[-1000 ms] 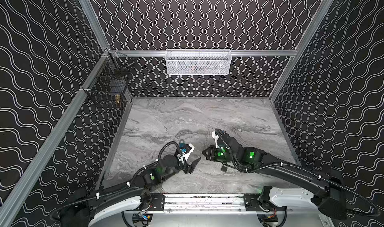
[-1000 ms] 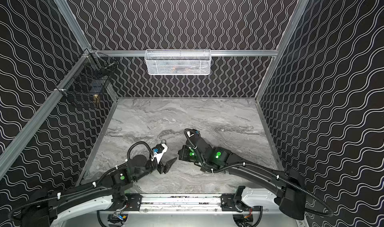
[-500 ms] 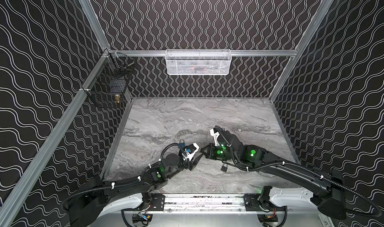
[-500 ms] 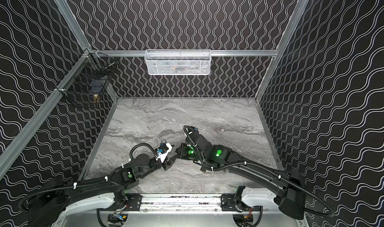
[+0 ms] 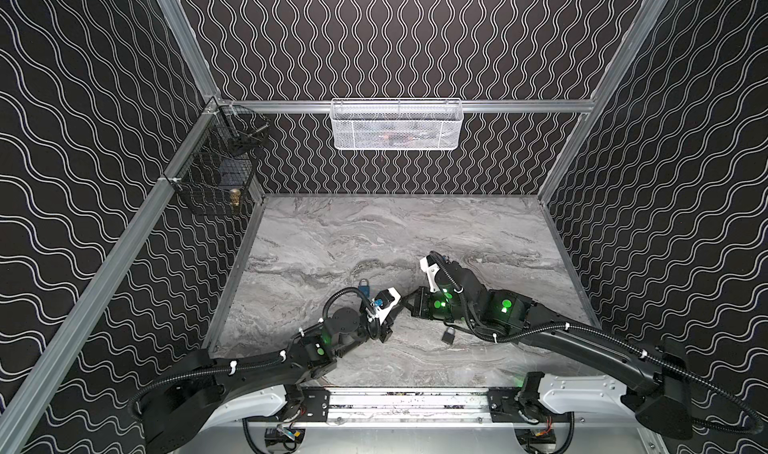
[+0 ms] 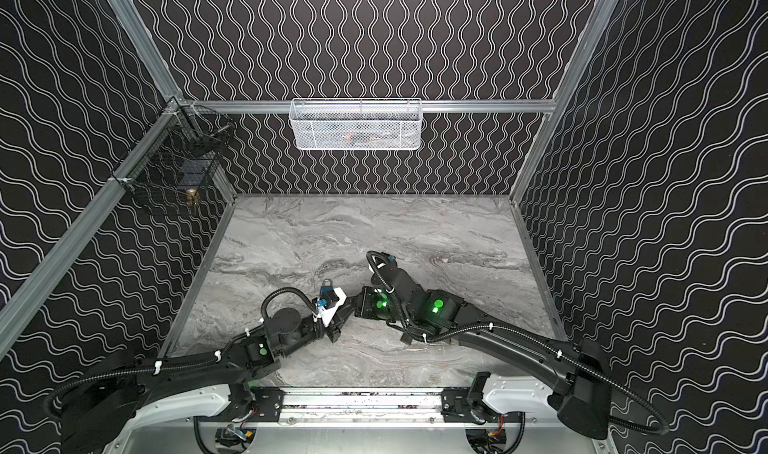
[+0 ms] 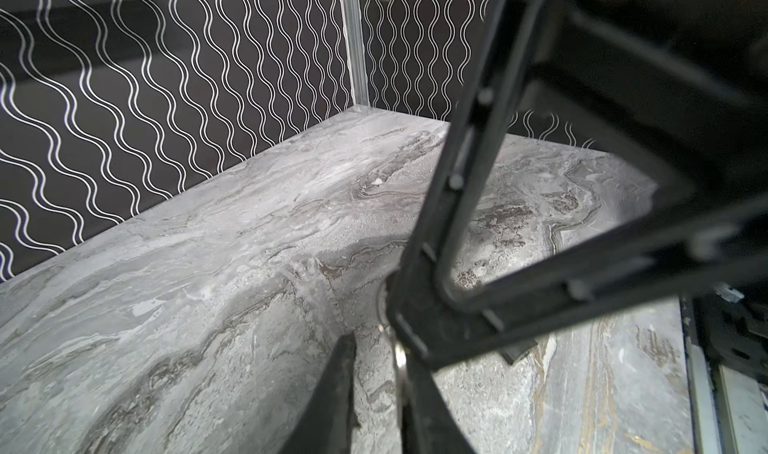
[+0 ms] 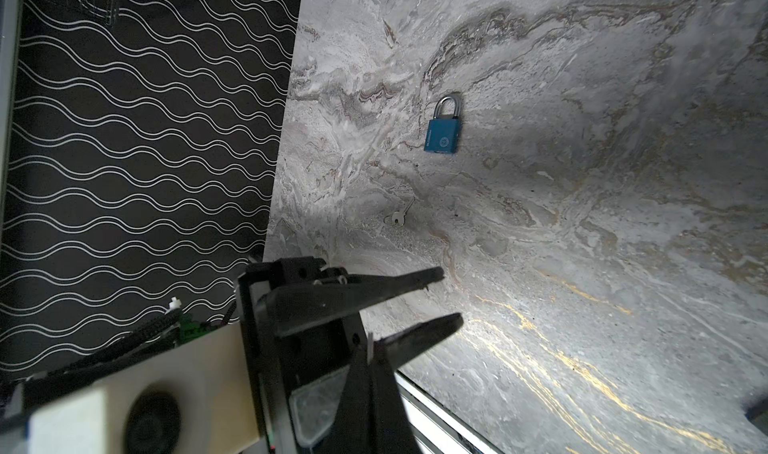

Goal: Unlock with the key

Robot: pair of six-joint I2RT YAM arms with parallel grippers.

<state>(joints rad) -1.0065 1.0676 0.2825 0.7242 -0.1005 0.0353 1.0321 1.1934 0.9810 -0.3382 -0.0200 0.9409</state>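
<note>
- Right gripper (image 8: 368, 358) clamped on thin silver key (image 7: 400, 358); left gripper (image 8: 451, 298) jaws slightly apart around it.
- Blue padlock (image 5: 363, 286) flat, left of bench (image 5: 498, 239) centre, long axis front-to-back, shackle toward back edge.

A grey marble-patterned tabletop (image 5: 332, 239) carries a blue padlock (image 8: 444, 129) lying flat, a small silver key (image 8: 398, 217) near it but apart, and a dark padlock (image 5: 448, 336) well apart towards the front edge.
</note>
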